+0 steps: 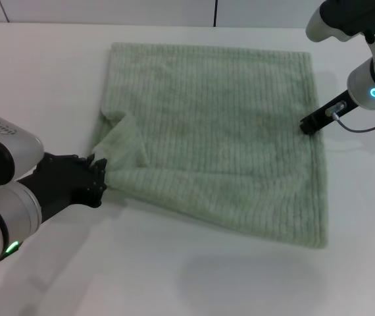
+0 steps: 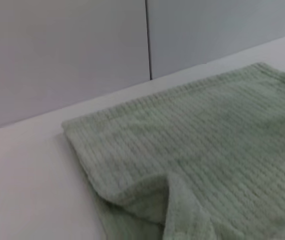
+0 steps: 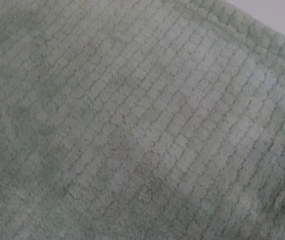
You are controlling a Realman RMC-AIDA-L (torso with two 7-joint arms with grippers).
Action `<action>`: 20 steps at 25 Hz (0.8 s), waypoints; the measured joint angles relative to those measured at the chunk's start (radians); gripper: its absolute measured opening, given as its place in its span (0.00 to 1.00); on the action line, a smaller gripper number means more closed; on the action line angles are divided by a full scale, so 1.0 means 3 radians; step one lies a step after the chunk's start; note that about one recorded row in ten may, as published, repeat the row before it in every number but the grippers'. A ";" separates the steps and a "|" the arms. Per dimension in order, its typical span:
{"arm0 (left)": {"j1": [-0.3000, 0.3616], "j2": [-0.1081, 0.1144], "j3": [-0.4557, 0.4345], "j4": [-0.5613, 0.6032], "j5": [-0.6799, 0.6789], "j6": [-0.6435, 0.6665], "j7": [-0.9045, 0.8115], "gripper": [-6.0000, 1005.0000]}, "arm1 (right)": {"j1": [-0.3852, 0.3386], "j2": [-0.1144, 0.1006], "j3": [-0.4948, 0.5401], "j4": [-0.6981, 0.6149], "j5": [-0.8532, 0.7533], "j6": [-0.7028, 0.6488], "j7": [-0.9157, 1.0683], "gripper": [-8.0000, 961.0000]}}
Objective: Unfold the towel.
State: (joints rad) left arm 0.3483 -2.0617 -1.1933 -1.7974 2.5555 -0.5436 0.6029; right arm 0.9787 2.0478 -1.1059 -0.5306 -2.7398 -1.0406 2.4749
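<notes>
The towel (image 1: 220, 138) is a pale sage-green ribbed cloth lying mostly flat on the white table. Its near-left corner is bunched and lifted. My left gripper (image 1: 97, 174) is at that corner and is shut on the towel. The left wrist view shows the towel (image 2: 197, 150) stretching away, with a raised fold close by. My right gripper (image 1: 308, 124) shows as one narrow dark tip, shut, resting on the towel by its right edge. The right wrist view is filled by the towel's ribbed surface (image 3: 132, 120).
The white table (image 1: 49, 85) extends on all sides of the towel. A grey wall with a dark vertical seam (image 2: 147, 40) stands behind the table's far edge. A cable (image 1: 365, 126) hangs by the right arm.
</notes>
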 joint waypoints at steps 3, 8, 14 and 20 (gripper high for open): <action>-0.0033 -0.0001 -0.0082 -0.0001 0.0000 -0.0169 0.0000 0.18 | 0.0000 0.0000 0.0000 -0.0001 0.0000 -0.0005 -0.0002 0.06; -0.0045 0.0001 -0.0170 -0.0014 0.0003 -0.0304 0.0001 0.23 | 0.0000 0.0000 0.0000 -0.0001 0.0000 -0.0009 -0.0006 0.06; -0.0009 0.0003 -0.0194 -0.0133 0.0183 -0.0417 -0.0001 0.45 | -0.0008 0.0000 0.0000 -0.0013 0.0001 -0.0027 -0.0006 0.06; -0.0067 -0.0015 -0.0320 -0.0166 0.0459 -0.0311 -0.0012 0.60 | -0.0015 0.0000 0.0000 -0.0018 0.0001 -0.0029 -0.0006 0.07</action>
State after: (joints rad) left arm 0.3282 -2.0661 -1.2894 -1.8472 2.6931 -0.6368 0.5991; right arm 0.9742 2.0478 -1.1059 -0.5360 -2.7396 -1.0493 2.4731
